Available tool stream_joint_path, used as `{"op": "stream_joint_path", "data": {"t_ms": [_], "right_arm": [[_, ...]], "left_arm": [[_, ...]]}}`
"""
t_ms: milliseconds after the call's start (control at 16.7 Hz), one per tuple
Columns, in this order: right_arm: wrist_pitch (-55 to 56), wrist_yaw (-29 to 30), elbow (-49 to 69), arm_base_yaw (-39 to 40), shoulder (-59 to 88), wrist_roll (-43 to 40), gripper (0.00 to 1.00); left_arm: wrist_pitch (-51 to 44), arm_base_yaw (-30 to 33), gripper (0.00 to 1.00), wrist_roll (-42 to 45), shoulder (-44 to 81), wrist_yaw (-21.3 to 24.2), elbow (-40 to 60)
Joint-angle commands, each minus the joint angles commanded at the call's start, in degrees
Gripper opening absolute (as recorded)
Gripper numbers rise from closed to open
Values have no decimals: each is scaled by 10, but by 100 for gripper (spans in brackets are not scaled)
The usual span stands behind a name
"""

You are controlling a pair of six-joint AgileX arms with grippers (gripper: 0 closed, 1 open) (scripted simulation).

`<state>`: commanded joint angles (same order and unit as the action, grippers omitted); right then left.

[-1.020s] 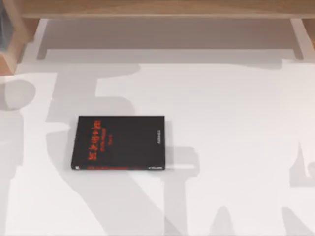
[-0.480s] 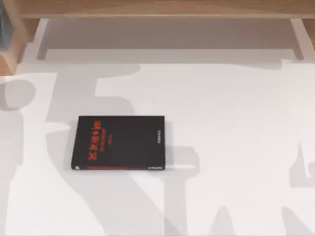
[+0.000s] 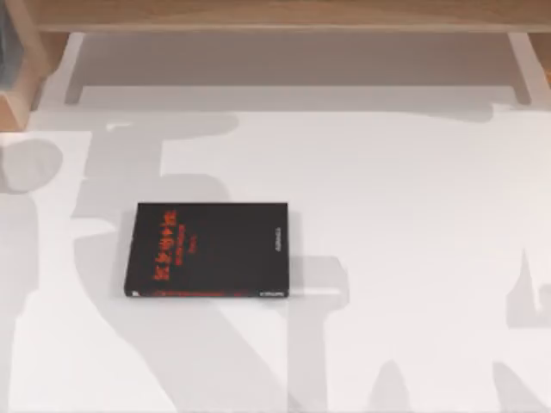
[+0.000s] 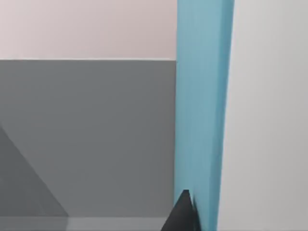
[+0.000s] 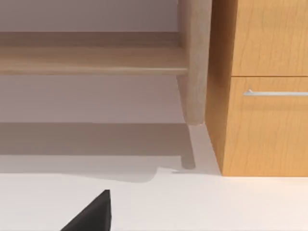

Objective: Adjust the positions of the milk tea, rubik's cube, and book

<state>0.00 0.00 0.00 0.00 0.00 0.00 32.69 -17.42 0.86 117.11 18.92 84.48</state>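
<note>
Left gripper (image 4: 185, 214) shows one dark fingertip in front of a light-blue upright edge. I'd move slowly.

A thin book (image 3: 208, 249) lies on the table's (image 3: 405, 258) left half.
</note>
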Motion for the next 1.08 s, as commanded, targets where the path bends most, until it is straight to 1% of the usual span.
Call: {"op": "stream_joint_path", "data": {"t_ms": [180, 360, 660, 840, 960, 1080], "right_arm": [[0, 0, 0, 0, 0, 0, 100], [0, 0, 0, 0, 0, 0, 100], [0, 0, 0, 0, 0, 0, 100], [0, 0, 0, 0, 0, 0, 100], [0, 0, 0, 0, 0, 0, 100], [0, 0, 0, 0, 0, 0, 100]], "left_arm": [[-13, -1, 0, 6, -17, 10, -8], [-12, 10, 0, -9, -17, -1, -11], [-10, 9, 0, -4, -22, -6, -13], [4, 18, 0, 35, -75, -49, -34], [21, 34, 0, 78, -135, -95, -52], [39, 63, 0, 132, -203, -150, -75]]}}
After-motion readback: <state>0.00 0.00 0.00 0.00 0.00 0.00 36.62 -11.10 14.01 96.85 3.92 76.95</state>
